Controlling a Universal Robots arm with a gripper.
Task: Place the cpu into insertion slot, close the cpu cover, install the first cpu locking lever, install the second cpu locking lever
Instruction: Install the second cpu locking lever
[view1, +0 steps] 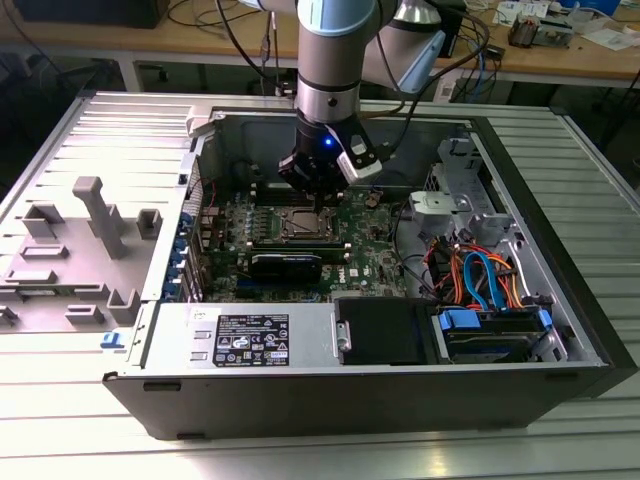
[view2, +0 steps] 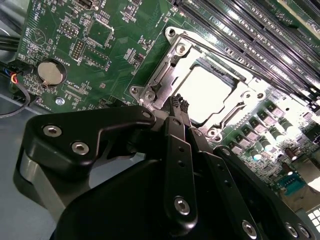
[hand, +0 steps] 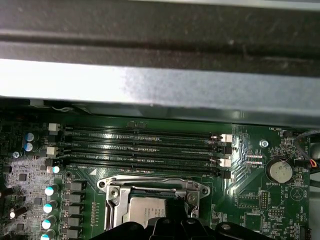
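Observation:
The cpu lies flat in the insertion slot, its silver top glaring bright. The cpu cover is down over it as a silver frame, also seen in the first wrist view as the cover around the cpu. A thin wire locking lever runs along the socket's edge beside the memory slots. My gripper sits low at the socket's rim, on the side away from the memory slots, fingers pressed together with nothing visible between them. In the exterior view my gripper hangs just above the socket.
Long memory slots run beside the socket. A coin battery sits on the green board. A black heatsink block, the power supply and orange and blue cables fill the case. A grey fixture stands at the exterior view's left.

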